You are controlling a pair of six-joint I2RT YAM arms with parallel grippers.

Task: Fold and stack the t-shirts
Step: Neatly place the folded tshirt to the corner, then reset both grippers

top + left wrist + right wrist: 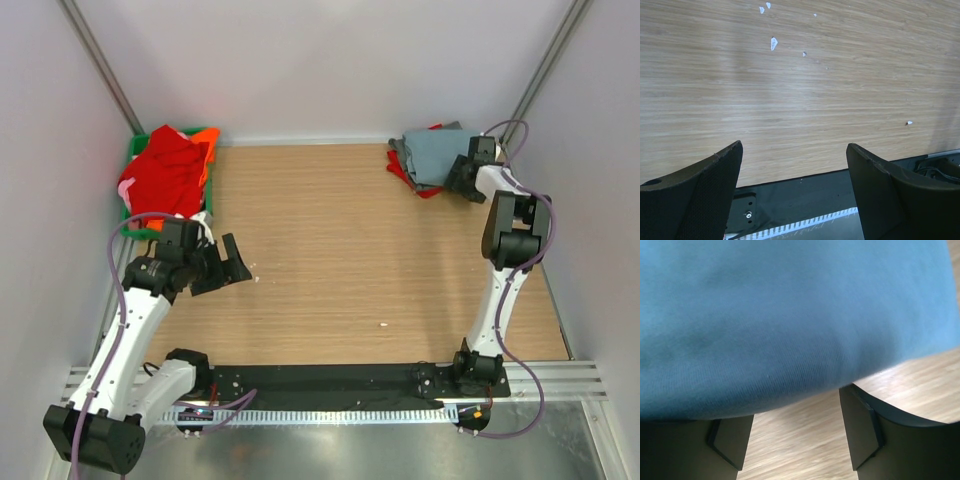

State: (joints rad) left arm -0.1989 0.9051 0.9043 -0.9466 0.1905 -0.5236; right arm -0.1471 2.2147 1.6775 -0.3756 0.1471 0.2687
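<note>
Plainly, the right gripper has its jaws parted. The wood of the table shows between the two dark fingers, and nothing is pinched between them. The lower edge of the blue-grey t-shirt lies across the fingertips and hides them. The tips are probably against the cloth, but the wrist view is too close to be sure.

From above, that gripper sits at the 4 o'clock side of the shirt, and the right arm is stretched out to the table's 1 o'clock corner. The blue-grey t-shirt lies flat and folded on top of a small stack there, with its long axis running roughly from 9 to 3 o'clock. Which end is the collar cannot be told. Under it a darker grey t-shirt sticks out toward 9 o'clock, and a red t-shirt shows at the stack's 6 o'clock edge.

The left gripper is spread wide and holds nothing — it hangs over bare wood at the table's 8 o'clock side, with a few white specks beyond its fingers. At 10 o'clock a green crate holds a heap of red and orange t-shirts, well apart from the stack.
</note>
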